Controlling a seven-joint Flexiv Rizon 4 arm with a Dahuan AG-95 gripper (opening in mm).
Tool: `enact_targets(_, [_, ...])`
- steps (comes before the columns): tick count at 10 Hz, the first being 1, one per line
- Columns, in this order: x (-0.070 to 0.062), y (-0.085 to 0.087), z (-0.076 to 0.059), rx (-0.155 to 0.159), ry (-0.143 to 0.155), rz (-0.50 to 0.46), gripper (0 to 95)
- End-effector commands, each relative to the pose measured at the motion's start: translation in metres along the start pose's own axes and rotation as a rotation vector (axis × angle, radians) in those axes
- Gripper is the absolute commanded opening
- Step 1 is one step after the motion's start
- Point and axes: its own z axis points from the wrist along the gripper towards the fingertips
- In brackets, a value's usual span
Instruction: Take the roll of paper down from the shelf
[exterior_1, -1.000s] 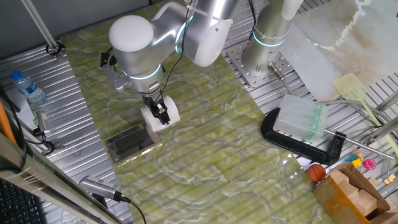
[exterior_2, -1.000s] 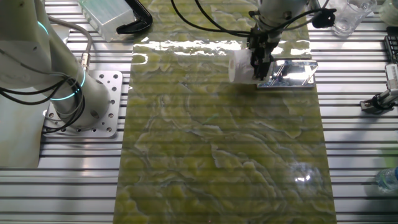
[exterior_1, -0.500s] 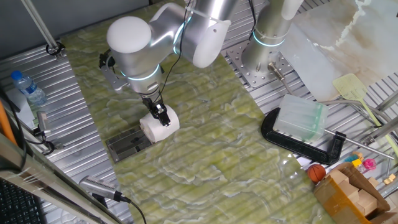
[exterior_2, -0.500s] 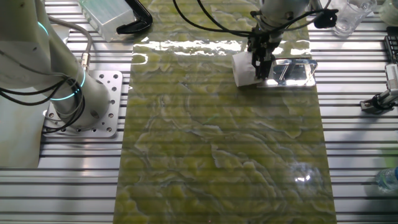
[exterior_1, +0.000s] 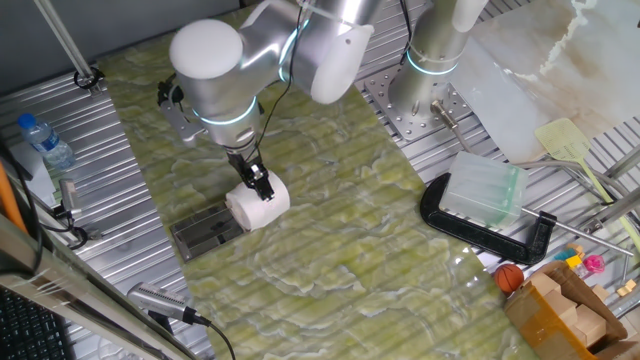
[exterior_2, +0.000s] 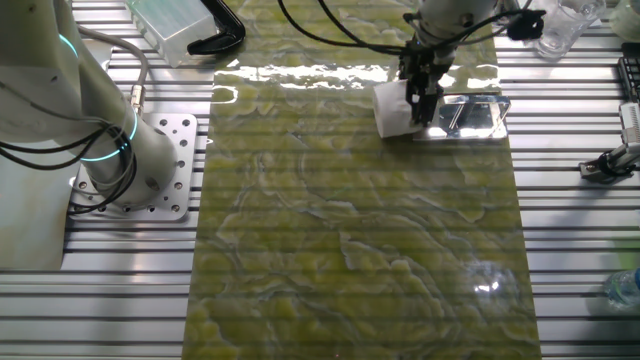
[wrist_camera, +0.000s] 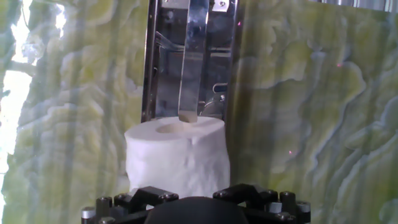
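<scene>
In one fixed view, the tool (exterior_1: 259, 185) is open at the roll of paper (exterior_1: 256, 206), which is hanging just right of the shelf (exterior_1: 207, 230) over the desk (exterior_1: 340, 250). In the other fixed view, the roll (exterior_2: 393, 110) is sitting left of the shelf (exterior_2: 470, 116). In the hand view, a metal bar is reaching into the roll's core (wrist_camera: 177, 128).

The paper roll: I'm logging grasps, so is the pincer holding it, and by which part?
No. The pincer is open at the paper roll, a metal bar down the hollow core, beside the shelf.
</scene>
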Motion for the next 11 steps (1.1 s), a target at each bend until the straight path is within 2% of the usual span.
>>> enact_targets(1, [0.002, 0.002, -0.014, -0.014, -0.013, -0.002, 76.0])
enact_targets(3, [0.005, -0.005, -0.023, -0.015, -0.033, 0.004, 76.0])
enact_targets(4, [0.005, -0.01, -0.028, -0.015, -0.031, 0.01, 57.0])
enact_targets(5, [0.004, -0.015, -0.033, -0.012, -0.028, 0.026, 57.0])
enact_targets(6, [0.002, -0.024, -0.041, -0.006, -0.029, 0.026, 19.0])
enact_targets(7, [0.0, -0.032, -0.046, -0.004, -0.029, 0.018, 0.0])
enact_targets(9, [-0.007, -0.046, -0.052, -0.004, -0.028, 0.013, 0.0])
enact_targets(11, [-0.011, -0.051, -0.052, -0.006, -0.034, 0.015, 0.0])
